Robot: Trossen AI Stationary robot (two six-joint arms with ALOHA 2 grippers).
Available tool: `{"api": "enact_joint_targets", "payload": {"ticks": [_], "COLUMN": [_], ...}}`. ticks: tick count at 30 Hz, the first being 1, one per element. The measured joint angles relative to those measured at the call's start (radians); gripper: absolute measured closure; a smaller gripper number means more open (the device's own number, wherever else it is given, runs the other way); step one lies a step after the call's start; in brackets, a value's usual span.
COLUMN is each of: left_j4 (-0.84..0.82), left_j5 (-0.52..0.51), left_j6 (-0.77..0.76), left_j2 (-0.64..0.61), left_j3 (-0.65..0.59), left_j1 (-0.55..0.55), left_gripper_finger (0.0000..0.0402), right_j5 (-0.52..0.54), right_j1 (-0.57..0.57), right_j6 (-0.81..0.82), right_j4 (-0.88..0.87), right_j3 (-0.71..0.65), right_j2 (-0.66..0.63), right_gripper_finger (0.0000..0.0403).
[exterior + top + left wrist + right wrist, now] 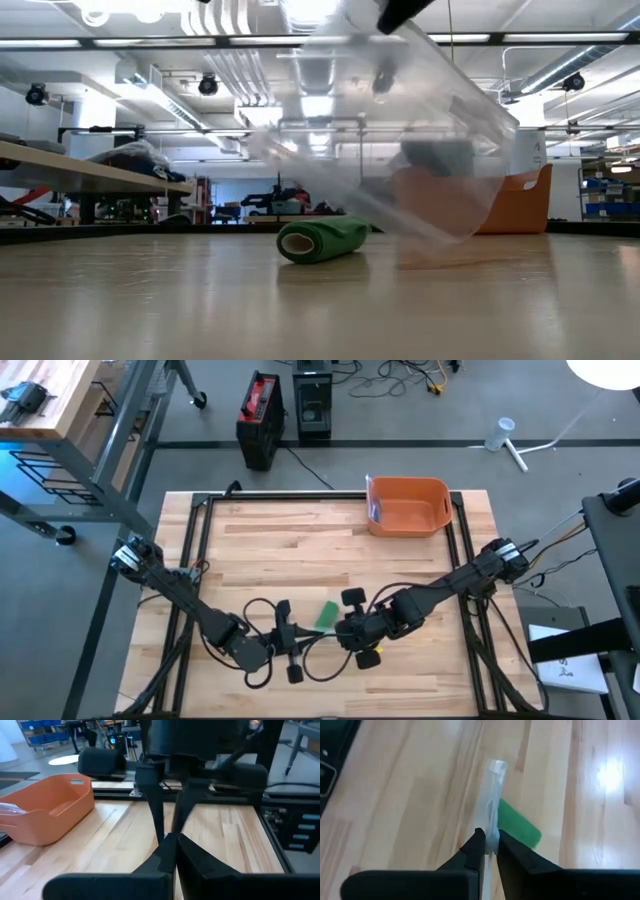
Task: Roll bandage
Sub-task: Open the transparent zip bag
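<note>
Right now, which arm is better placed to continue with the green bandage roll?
Right. The right gripper is shut on a clear wrapper just above the green bandage roll; the left gripper is shut, holding nothing.

Robotics lab, wooden workbench (300,540), exposed ceiling ducts (240,60), storage shelving (610,190)

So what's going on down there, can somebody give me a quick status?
Right gripper shut on clear plastic wrapper, lifted off table. Left gripper shut, empty, facing it. Green rolled bandage lies on wooden table, untouched. Orange plastic bin at the far edge, clear of the work.
</note>
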Motion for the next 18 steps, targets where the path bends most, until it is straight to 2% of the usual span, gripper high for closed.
{"api": "enact_joint_targets", "payload": {"ticks": [6, 9, 13, 18], "left_j4": [-0.015, -0.01, 0.05, 0.089], "left_j5": [0.04, 0.068, 0.115, 0.122], "left_j6": [-0.007, -0.031, -0.039, -0.017], "left_j2": [-0.006, 0.014, 0.048, 0.072], "left_j3": [0.0, 0.0, -0.002, -0.002], "left_j1": [0.0, 0.017, 0.048, 0.06], "left_gripper_finger": [0.04, 0.0384, 0.0335, 0.0261], "right_j5": [0.003, 0.003, 0.004, 0.003], "right_j1": [0.0, 0.0, 0.0, 0.0], "right_j6": [-0.004, -0.011, -0.024, -0.025], "right_j4": [0.006, 0.026, 0.049, 0.052], "right_j3": [0.0, 0.002, 0.002, 0.002], "right_j2": [-0.007, -0.009, -0.008, -0.003], "right_gripper_finger": [0.038, 0.0378, 0.037, 0.0376]}}
